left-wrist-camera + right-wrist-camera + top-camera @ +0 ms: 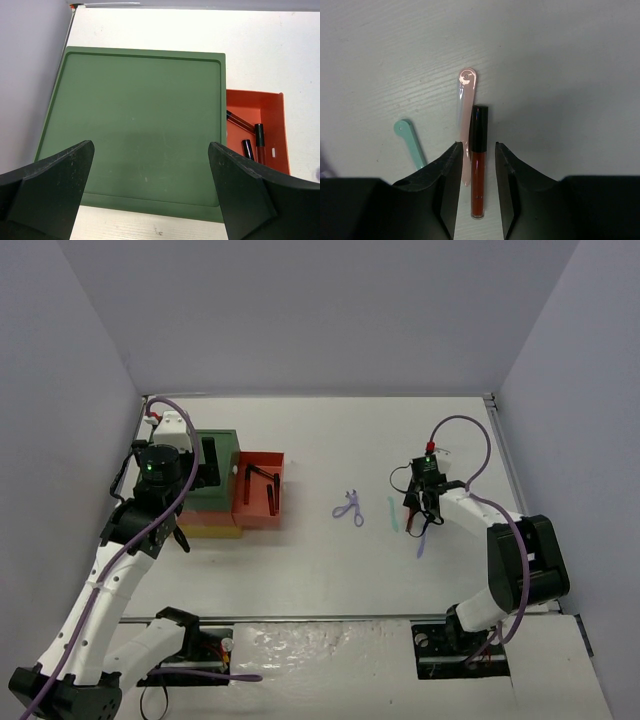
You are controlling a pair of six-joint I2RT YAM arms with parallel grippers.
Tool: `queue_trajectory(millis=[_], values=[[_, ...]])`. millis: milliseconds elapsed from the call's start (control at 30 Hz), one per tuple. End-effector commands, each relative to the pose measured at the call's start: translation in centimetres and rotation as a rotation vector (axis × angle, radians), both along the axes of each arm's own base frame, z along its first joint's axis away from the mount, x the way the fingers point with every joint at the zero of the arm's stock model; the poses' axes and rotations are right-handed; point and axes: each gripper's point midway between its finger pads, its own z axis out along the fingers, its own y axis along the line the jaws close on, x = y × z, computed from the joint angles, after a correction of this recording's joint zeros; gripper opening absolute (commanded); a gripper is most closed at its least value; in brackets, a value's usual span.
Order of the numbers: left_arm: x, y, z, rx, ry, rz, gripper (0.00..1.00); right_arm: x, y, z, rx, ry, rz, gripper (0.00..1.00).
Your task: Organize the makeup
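Top view: right gripper (422, 505) low over the table (330, 570), well apart from the red drawer (262, 502); contact unclear. Left wrist: left gripper (150, 147) wide open, empty, above the green box (140, 115). Right wrist: narrowly parted jaws straddle the dark-red stick (478, 175), unclamped; closing may also pinch the pink stick (466, 100) just beside it.

Glossy red tube (478, 172), matt green lid (135, 130), grained white table (560, 75).
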Motion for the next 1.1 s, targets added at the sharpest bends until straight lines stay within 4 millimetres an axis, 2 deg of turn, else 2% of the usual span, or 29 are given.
queue_trajectory(millis=[0, 400, 500, 600, 733, 833, 933, 1067], values=[[0.8, -0.1, 2.1, -0.034, -0.075, 0.009, 0.97, 0.9, 0.0, -0.1, 0.024, -0.03, -0.01, 0.28], [0.8, -0.1, 2.0, -0.035, -0.073, 0.006, 0.97, -0.2, -0.6, -2.6, 0.046, 0.035, -0.042, 0.23], [0.9, -0.2, 2.0, -0.035, -0.071, 0.004, 0.97, -0.3, -0.6, -2.7, 0.05, 0.036, -0.044, 0.13], [0.8, -0.2, 2.0, -0.037, -0.073, 0.005, 0.97, 0.1, -0.5, -1.8, 0.05, 0.011, -0.034, 0.02], [0.8, -0.2, 2.1, -0.037, -0.074, 0.003, 0.97, 1.4, 0.1, 1.7, 0.071, -0.074, -0.012, 0.0], [0.8, -0.2, 2.1, -0.038, -0.073, 0.003, 0.97, 2.6, 2.1, 6.7, 0.133, -0.191, 0.033, 0.0], [0.9, -0.2, 2.0, -0.036, -0.073, 0.005, 0.97, 3.9, 6.2, 11.9, 0.222, -0.306, 0.114, 0.0], [0.8, 0.0, 2.0, -0.033, -0.073, 0.011, 0.97, 4.5, 16.5, 19.2, 0.373, -0.449, 0.313, 0.0]])
